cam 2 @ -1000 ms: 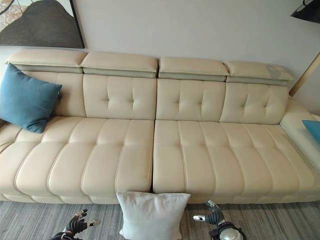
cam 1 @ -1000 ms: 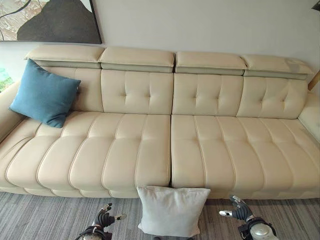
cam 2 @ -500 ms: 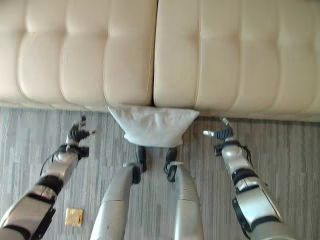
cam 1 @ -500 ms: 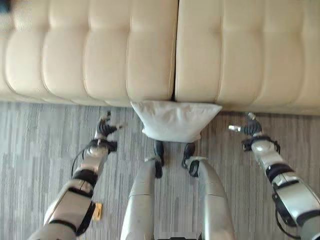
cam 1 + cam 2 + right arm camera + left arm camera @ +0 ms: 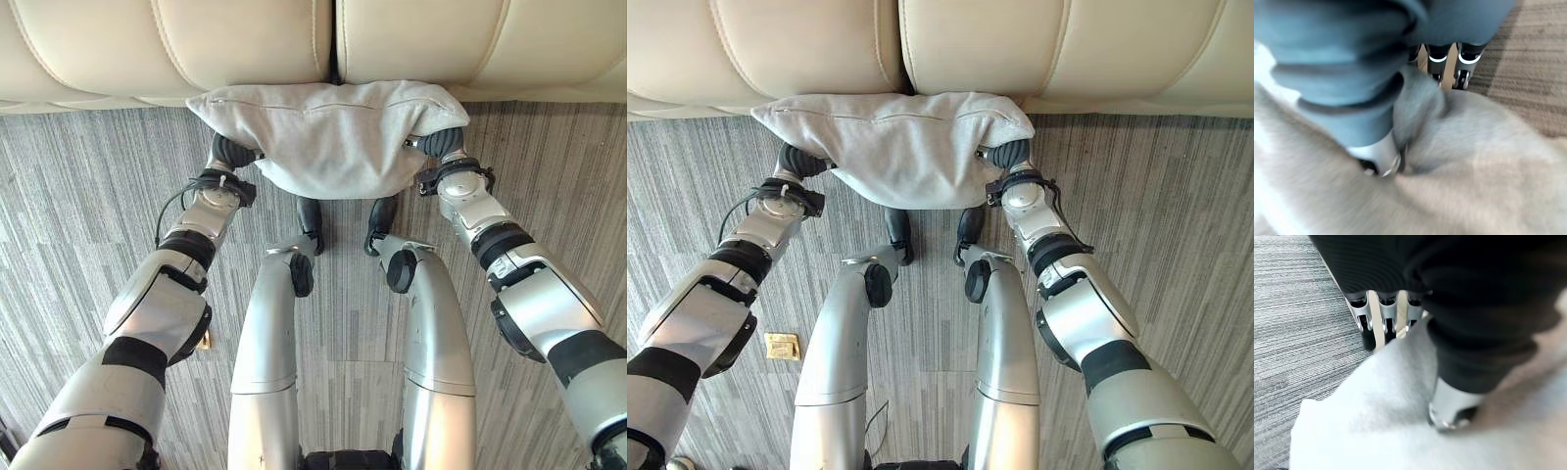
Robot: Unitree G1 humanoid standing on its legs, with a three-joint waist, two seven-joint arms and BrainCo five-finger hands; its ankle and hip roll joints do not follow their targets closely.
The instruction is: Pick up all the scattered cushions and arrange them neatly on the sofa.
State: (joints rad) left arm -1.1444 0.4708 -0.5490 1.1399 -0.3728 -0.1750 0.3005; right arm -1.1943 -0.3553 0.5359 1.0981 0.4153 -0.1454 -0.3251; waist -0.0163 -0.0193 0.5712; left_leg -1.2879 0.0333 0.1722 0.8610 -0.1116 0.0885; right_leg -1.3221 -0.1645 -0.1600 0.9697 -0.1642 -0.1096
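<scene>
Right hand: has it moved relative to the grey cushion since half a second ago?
Yes. The right hand was apart from the grey cushion, off to its right over the carpet; now it is against the cushion's right edge, thumb pressing into the fabric.

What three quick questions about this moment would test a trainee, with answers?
1. True or false: the cushion already lies on the sofa seat.
2. Which hands touch the cushion? A: left only. B: right only. C: both.
3. Fill in: the floor under the cushion is grey ____.

Key: 1. False; it leans against the sofa front, over the carpet. 2. C: left hand and right hand, one at each side. 3. Carpet.
</scene>
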